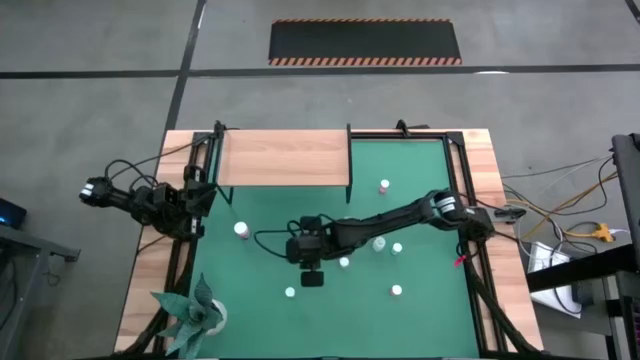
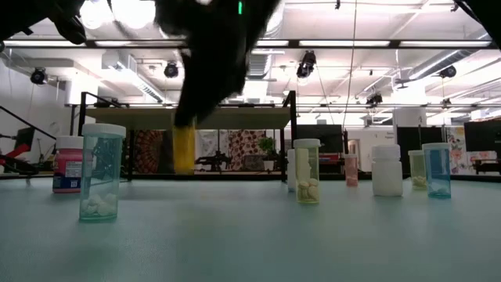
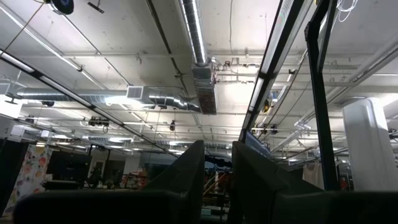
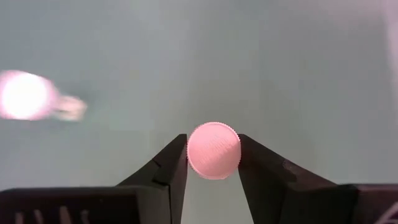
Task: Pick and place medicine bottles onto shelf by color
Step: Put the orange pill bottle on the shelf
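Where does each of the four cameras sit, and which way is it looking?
High view: overhead, facing down at the green mat; left arm and right arm show.
Low view: at tabletop height, facing level across standing bottles into the room; the right arm hangs in above.
Left wrist view: on the left arm, facing the ceiling past the open left gripper.
Right wrist view: facing down at the mat; the right gripper clamps a bottle.
Shared: low and right wrist views both show that bottle.
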You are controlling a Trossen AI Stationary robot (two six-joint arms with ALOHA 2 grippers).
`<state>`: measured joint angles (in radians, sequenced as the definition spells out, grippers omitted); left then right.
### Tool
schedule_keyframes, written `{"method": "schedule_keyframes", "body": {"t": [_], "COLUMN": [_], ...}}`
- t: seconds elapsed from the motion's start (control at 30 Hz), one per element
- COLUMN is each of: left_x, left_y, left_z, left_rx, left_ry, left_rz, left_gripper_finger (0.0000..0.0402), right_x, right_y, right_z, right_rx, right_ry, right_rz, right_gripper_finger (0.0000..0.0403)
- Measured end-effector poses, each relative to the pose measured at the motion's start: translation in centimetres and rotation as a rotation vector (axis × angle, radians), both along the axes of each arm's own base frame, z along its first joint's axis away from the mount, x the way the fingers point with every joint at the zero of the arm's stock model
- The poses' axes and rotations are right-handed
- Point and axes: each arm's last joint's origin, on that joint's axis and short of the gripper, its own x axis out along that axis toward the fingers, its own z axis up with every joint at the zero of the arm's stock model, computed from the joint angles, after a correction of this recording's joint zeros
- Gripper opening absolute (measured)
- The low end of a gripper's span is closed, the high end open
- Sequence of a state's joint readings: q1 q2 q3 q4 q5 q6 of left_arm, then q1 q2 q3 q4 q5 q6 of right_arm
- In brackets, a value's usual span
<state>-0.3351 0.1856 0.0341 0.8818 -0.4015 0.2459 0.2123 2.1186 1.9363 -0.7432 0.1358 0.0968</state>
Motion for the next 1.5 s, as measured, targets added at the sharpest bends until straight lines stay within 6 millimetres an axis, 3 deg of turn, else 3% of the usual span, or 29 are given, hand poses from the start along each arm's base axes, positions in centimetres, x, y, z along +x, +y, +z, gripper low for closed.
{"method": "schedule_keyframes", "body": {"t": [0.17,0.3,0.5,0.67,0.83,1.03,1.27,1.5], "left_x": [0.0,0.0,0.0,0.0,0.0,0.0,0.0,0.0], "left_y": [0.0,0.0,0.0,0.0,0.0,0.0,0.0,0.0], "left_z": [0.0,0.0,0.0,0.0,0.0,0.0,0.0,0.0], "left_rx": [-0.001,-0.001,-0.002,-0.002,-0.002,-0.003,-0.003,-0.003], "left_ry": [-0.001,-0.001,-0.001,-0.001,-0.001,-0.002,-0.002,-0.002], "left_rz": [0.0,-0.001,-0.002,-0.002,-0.002,-0.002,-0.002,-0.002], "left_gripper_finger": [0.0065,0.0065,0.0065,0.0065,0.0065,0.0065,0.0065,0.0065], "right_x": [-0.9,-1.7,-3.4,-5.2,-6.3,-6.6,-6.8,-6.7], "right_y": [-0.3,-2.3,-7.7,-13.8,-19.2,-24.3,-28.2,-30.8], "right_z": [5.8,10.3,15.4,17.6,17.8,16.4,14.4,12.6], "right_rx": [-0.002,-0.007,-0.017,-0.041,-0.063,-0.016,-0.022,-0.02], "right_ry": [0.003,-0.03,-0.127,-0.166,-0.166,-0.137,-0.095,-0.062], "right_rz": [0.029,0.004,-0.086,-0.208,-0.32,-0.391,-0.456,-0.504], "right_gripper_finger": [0.011,0.011,0.011,0.011,0.011,0.0111,0.0111,0.0111]}}
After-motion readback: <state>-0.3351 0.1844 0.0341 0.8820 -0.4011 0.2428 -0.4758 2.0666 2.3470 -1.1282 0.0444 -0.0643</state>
